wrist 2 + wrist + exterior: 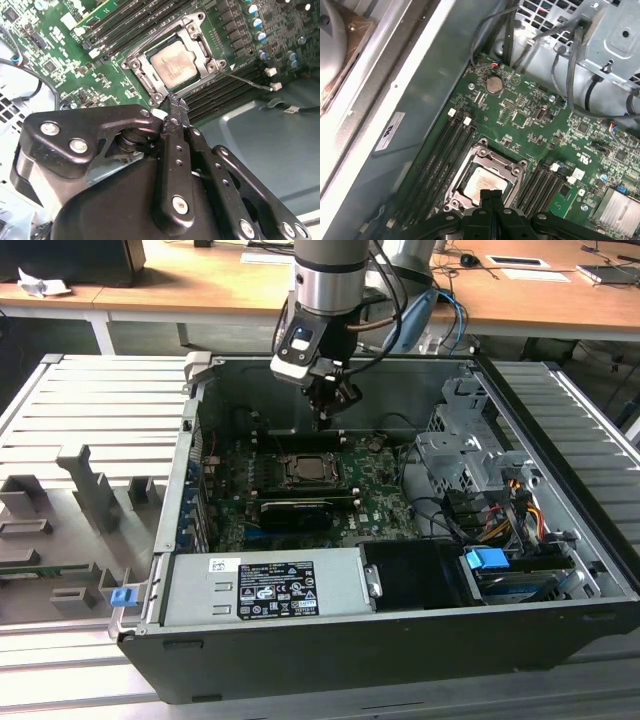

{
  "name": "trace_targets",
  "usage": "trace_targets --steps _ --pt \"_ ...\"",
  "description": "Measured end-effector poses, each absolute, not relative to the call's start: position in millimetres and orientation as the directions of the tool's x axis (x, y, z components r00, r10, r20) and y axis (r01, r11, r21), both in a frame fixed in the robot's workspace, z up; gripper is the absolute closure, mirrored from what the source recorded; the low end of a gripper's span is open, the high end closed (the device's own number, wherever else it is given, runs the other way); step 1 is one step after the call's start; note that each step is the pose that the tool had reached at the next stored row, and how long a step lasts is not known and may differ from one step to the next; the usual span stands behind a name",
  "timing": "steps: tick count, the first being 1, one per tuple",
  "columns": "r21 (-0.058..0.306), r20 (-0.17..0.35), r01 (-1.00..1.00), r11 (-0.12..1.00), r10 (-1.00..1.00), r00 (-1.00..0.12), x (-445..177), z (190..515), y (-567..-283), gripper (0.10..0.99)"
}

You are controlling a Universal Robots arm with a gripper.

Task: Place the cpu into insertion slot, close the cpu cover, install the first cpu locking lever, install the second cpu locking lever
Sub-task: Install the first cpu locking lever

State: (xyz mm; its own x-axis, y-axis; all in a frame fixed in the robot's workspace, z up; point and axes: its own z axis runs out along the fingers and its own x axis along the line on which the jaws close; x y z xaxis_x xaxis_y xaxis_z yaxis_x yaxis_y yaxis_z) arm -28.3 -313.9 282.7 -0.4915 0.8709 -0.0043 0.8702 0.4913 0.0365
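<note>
My black metal end effector [175, 102] is clenched, fingers pressed flat together with nothing between them; the first wrist view shows the same closed pair [492, 196]. The tips hang over the near edge of the square black insertion slot with its silvery rim [134, 67], and I cannot tell whether they touch it.

Just beyond the tips lies the small flat square cpu with its silvery-grey top [172, 67], seated in that slot. The thin metal cpu cover frame [197, 40] lies flat around it, and the cpu shows through the central cut-out. A thin wire rod [245, 80] runs off to one side of the slot; whether it is latched I cannot make out.

The end effector's own body hides the board closest to me. Farther out spreads the green circuit board [65, 55], and in the exterior view the open grey computer case [400, 640] stands on the ribbed grey table [580, 420].
</note>
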Motion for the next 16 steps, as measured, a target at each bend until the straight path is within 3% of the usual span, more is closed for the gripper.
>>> trace_targets --steps 4,16 --pt "0.035 -0.004 0.850 0.526 0.850 -0.527 -28.3 282.2 -313.9 0.980" --pt "0.035 -0.004 0.579 0.814 0.580 -0.815 -28.3 281.6 -313.9 0.980"
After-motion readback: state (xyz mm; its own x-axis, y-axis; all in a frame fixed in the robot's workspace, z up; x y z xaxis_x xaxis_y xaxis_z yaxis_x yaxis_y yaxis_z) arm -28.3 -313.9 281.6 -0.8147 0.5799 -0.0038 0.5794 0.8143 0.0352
